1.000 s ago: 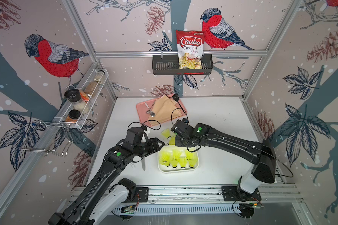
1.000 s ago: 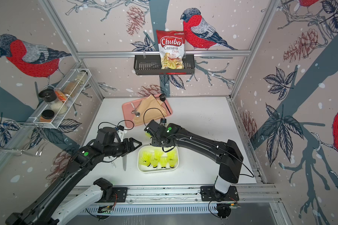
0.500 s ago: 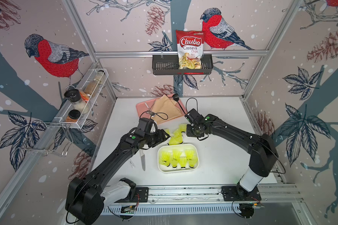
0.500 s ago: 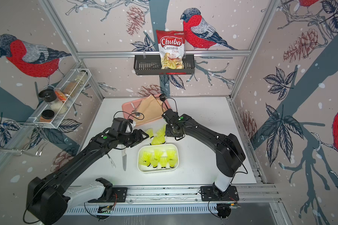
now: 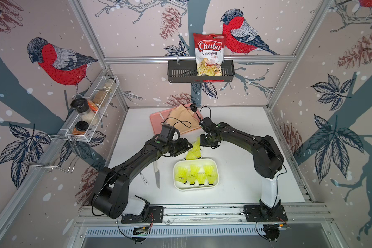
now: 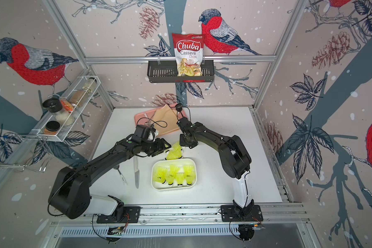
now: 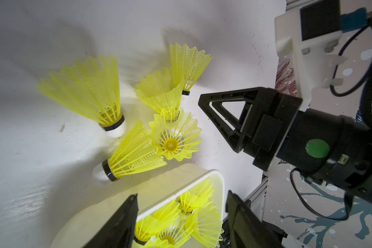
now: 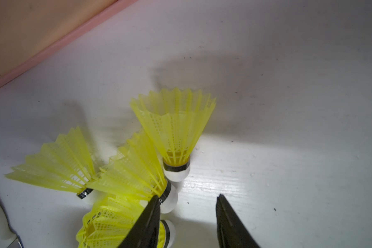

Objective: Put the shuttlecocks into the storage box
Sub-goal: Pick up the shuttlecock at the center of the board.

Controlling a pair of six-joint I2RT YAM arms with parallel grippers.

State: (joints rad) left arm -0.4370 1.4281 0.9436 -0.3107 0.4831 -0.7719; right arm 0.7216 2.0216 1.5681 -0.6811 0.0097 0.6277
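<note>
Loose neon yellow-green plastic shuttlecocks (image 5: 194, 151) are lying clustered at twelve o'clock of the white rounded plastic storage box (image 5: 195, 188), which is holding more. The left gripper (image 7: 182, 194), at the cluster's nine o'clock, and the right gripper (image 8: 188, 195), at its one o'clock, are hanging spread and empty.

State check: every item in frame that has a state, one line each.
storage box: partly filled
boxed shuttlecocks: several, inside the box
loose shuttlecocks: five on the table beside the box, ungripped
left gripper: open, empty
right gripper: open, empty, by the loose pile
knife: lying flat on the table
chips bag: upright in the black basket
</note>
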